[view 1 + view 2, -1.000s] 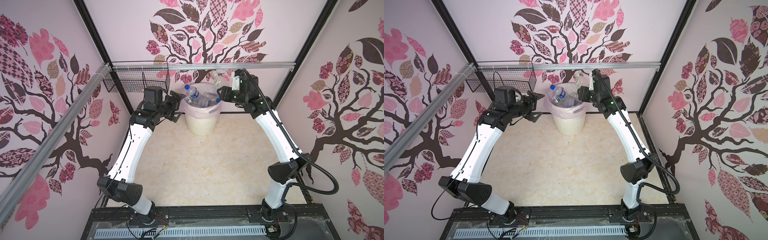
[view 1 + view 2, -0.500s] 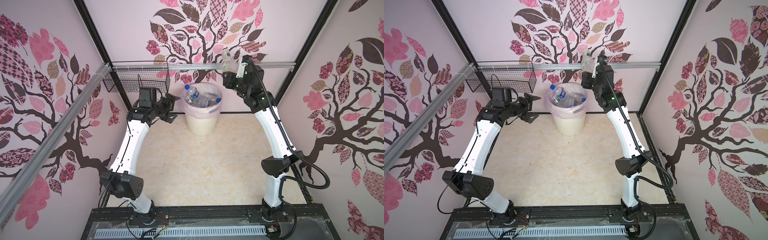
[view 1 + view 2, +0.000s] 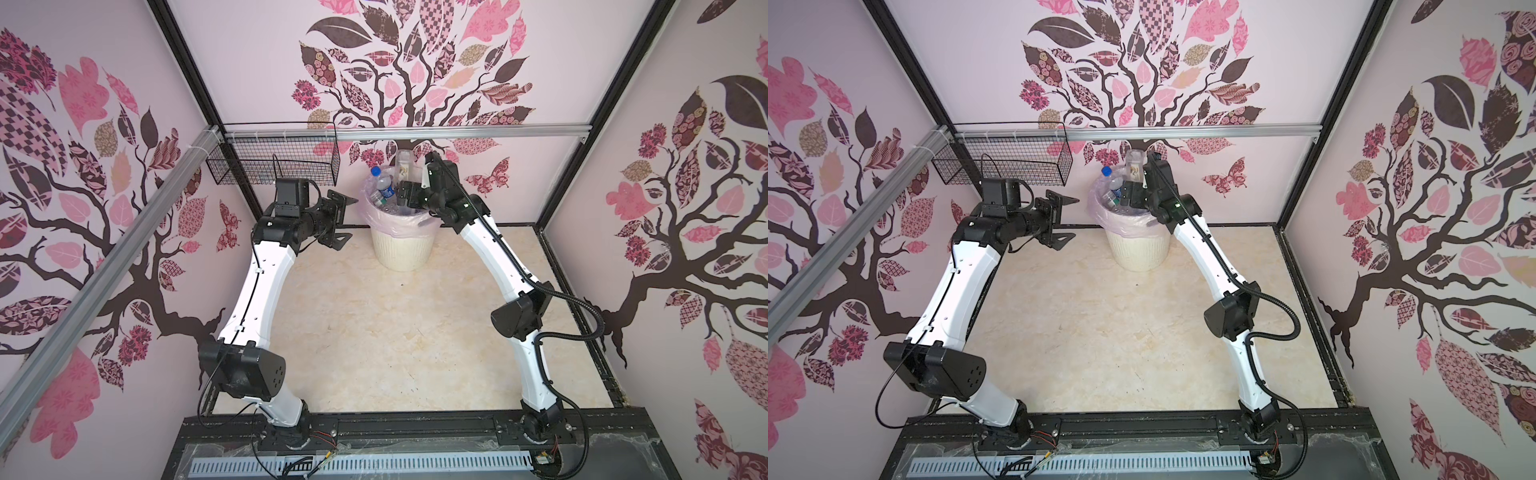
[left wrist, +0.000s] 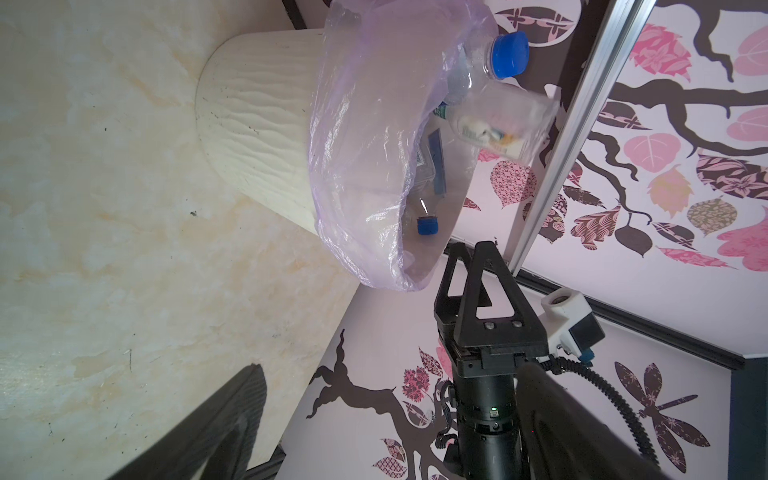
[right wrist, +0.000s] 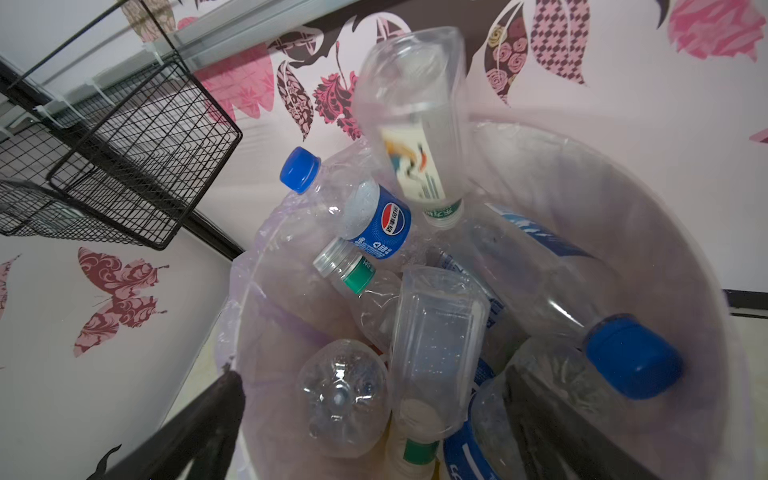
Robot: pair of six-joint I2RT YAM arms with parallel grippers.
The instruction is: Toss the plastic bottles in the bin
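Observation:
The bin (image 3: pixel 401 249) (image 3: pixel 1138 249), cream and ribbed with a pink bag liner (image 4: pixel 353 166), stands at the back wall, holding several plastic bottles (image 5: pixel 436 353). A blue-capped one (image 3: pixel 384 185) (image 5: pixel 374 216) leans on its rim. One clear white-labelled bottle (image 3: pixel 402 164) (image 3: pixel 1133 164) (image 4: pixel 507 124) (image 5: pixel 419 124) hangs neck-down in the air over the bin, touching nothing. My right gripper (image 3: pixel 405 195) (image 3: pixel 1127 193) (image 5: pixel 370 424) is over the bin mouth, open and empty. To the left of the bin my left gripper (image 3: pixel 345 220) (image 3: pixel 1067 220) (image 4: pixel 386 436) stands open and empty.
A black wire mesh basket (image 3: pixel 278 162) (image 3: pixel 1009 160) (image 5: pixel 104 166) hangs on the back-left rail, close above the left gripper. An aluminium rail (image 3: pixel 457 131) runs along the back wall over the bin. The beige floor (image 3: pixel 395 332) spreads in front.
My right gripper dropped from high up by the rail to the bin mouth and opened; the white-labelled bottle left it and is in mid-air. The left arm drew back slightly.

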